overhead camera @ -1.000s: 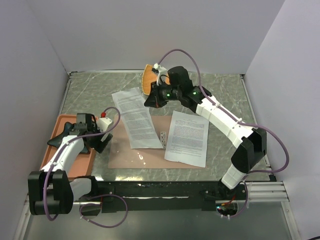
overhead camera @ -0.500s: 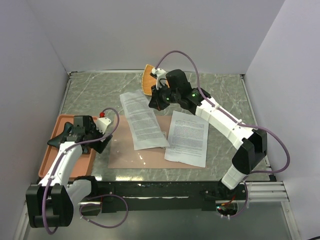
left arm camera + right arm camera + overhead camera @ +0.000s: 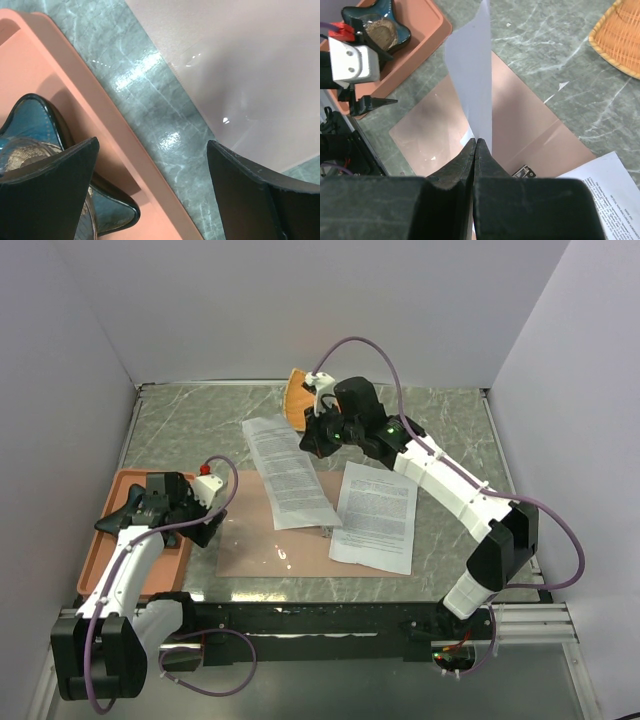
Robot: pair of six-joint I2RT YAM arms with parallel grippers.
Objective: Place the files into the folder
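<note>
The reddish-brown folder (image 3: 262, 545) lies open and flat near the table's front, its metal clip (image 3: 524, 173) showing. My right gripper (image 3: 312, 440) is shut on the far edge of one file (image 3: 290, 478), a printed sheet lifted at that end and slanting down onto the folder. From the right wrist the held file (image 3: 470, 65) appears edge-on between the shut fingers (image 3: 462, 160). A second file (image 3: 376, 516) lies half on the folder's right side. My left gripper (image 3: 152, 185) hangs open over the tray rim, just left of the folder (image 3: 260, 65).
A salmon tray (image 3: 112, 552) at the front left holds a dark blue star-shaped dish (image 3: 375, 27). An orange woven fan-shaped dish (image 3: 296, 398) stands at the back, right behind my right wrist. White walls close in the grey marble table (image 3: 180, 430).
My right gripper has carried the held sheet a little to the right, swinging its near end further over the folder. The left arm's elbow has moved toward the front, and its gripper has risen slightly.
</note>
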